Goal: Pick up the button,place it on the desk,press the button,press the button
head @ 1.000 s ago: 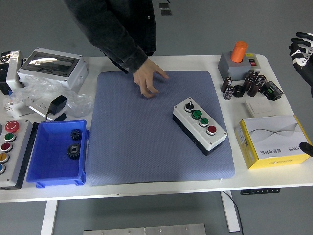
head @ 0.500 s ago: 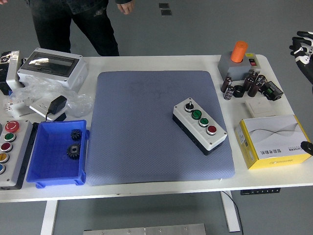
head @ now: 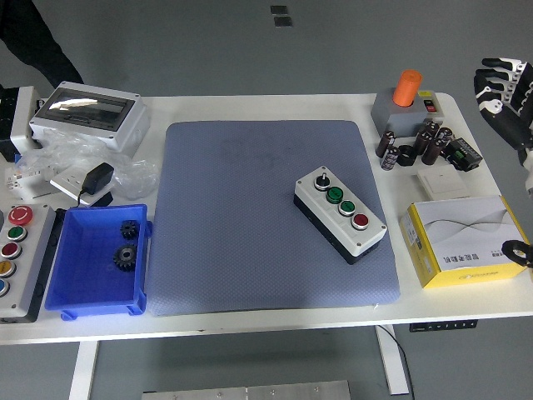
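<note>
White-lidded button box with 4 controls, lying angled on blue mat, right of centre | likely rigid, light, smooth plastic; best gripped across long sides | right hand far right, fingers spread, empty.

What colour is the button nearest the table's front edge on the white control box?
Red, on the control box; head view.
</note>
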Action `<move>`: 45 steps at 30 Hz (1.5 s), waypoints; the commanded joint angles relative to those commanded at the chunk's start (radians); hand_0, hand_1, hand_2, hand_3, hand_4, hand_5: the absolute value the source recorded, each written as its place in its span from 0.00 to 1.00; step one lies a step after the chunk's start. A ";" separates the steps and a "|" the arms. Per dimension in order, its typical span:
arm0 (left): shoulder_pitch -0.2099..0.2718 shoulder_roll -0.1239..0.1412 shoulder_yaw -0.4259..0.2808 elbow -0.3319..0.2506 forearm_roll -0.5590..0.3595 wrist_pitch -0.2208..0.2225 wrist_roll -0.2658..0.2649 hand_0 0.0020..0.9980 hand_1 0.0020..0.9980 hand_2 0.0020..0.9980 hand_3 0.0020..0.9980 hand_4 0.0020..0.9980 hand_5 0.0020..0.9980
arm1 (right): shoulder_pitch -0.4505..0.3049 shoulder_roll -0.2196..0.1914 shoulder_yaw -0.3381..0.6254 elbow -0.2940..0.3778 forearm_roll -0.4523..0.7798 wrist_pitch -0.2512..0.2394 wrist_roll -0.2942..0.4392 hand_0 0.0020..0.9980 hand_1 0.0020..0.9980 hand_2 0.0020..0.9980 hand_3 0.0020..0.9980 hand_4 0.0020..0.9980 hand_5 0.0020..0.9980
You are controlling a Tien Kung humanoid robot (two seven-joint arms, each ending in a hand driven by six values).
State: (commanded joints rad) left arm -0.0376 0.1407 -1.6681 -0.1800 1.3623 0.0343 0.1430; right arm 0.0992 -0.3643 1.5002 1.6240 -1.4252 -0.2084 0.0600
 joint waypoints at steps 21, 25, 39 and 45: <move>0.006 0.001 -0.014 0.000 0.023 -0.002 0.006 0.63 0.63 0.56 0.65 0.65 0.21 | 0.195 -0.055 -0.419 0.104 -0.559 0.199 -0.503 0.88 0.86 0.92 1.00 0.86 0.36; 0.009 -0.002 -0.014 0.000 0.021 -0.001 0.007 0.63 0.63 0.56 0.65 0.65 0.21 | 0.196 -0.011 -0.463 0.084 -0.612 0.220 -0.588 0.93 0.93 1.00 1.00 1.00 0.51; 0.013 -0.003 -0.017 0.000 0.017 0.003 0.015 0.63 0.63 0.56 0.65 0.65 0.21 | 0.221 0.033 -0.554 0.066 -0.629 0.209 -0.660 0.96 0.97 1.00 1.00 1.00 0.60; 0.011 -0.006 -0.024 0.000 0.027 0.003 0.024 0.63 0.63 0.56 0.65 0.65 0.21 | 0.232 0.063 -0.579 0.021 -0.634 0.195 -0.688 0.96 0.97 1.00 1.00 1.00 0.61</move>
State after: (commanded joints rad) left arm -0.0263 0.1342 -1.6921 -0.1800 1.3894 0.0375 0.1675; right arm 0.3309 -0.3014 0.9207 1.6450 -2.0589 -0.0135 -0.6280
